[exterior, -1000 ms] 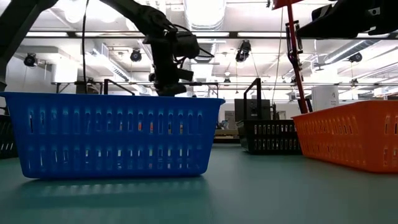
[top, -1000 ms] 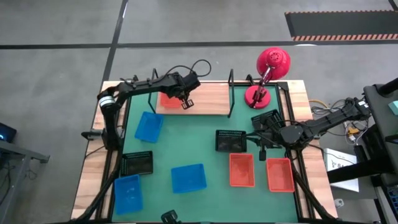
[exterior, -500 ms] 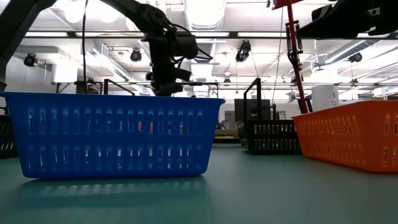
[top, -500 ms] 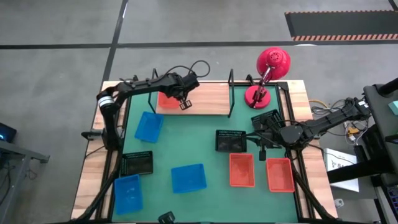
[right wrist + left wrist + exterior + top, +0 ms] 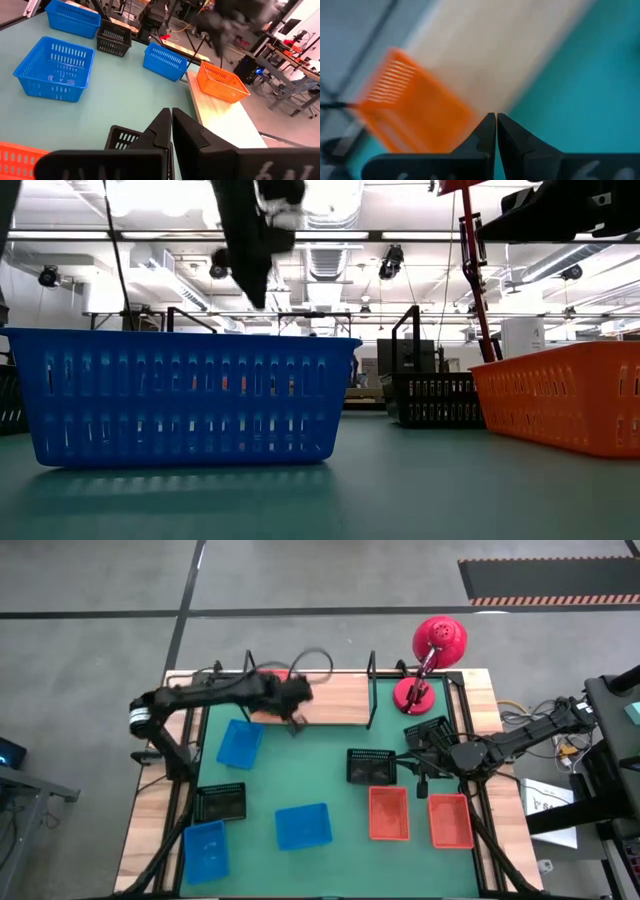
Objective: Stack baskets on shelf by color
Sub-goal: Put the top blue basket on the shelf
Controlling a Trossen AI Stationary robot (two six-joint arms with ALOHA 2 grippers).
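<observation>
High view: I see the left end effector (image 5: 294,725) at the front edge of the shelf (image 5: 335,700), blurred, holding nothing. One orange basket (image 5: 272,698) sits on the shelf's left end, mostly under the arm. On the green mat (image 5: 330,780): three blue baskets (image 5: 240,743), two more orange ones (image 5: 388,812), three black baskets (image 5: 372,766). Right end effector (image 5: 424,775) hangs just right of the middle black basket, near the red lamp (image 5: 432,658).

Low view: blue basket (image 5: 185,395) up close, orange basket (image 5: 565,408) on the right, black basket (image 5: 435,399) behind.

Left wrist: my fingers (image 5: 486,134) are pinched together, empty; orange basket (image 5: 412,107) on the shelf board (image 5: 505,55) ahead.

Right wrist: fingers (image 5: 162,127) closed, empty, over a black basket (image 5: 125,139). Orange basket (image 5: 221,82) on the shelf (image 5: 225,120), blue ones (image 5: 56,67) on the counter.
</observation>
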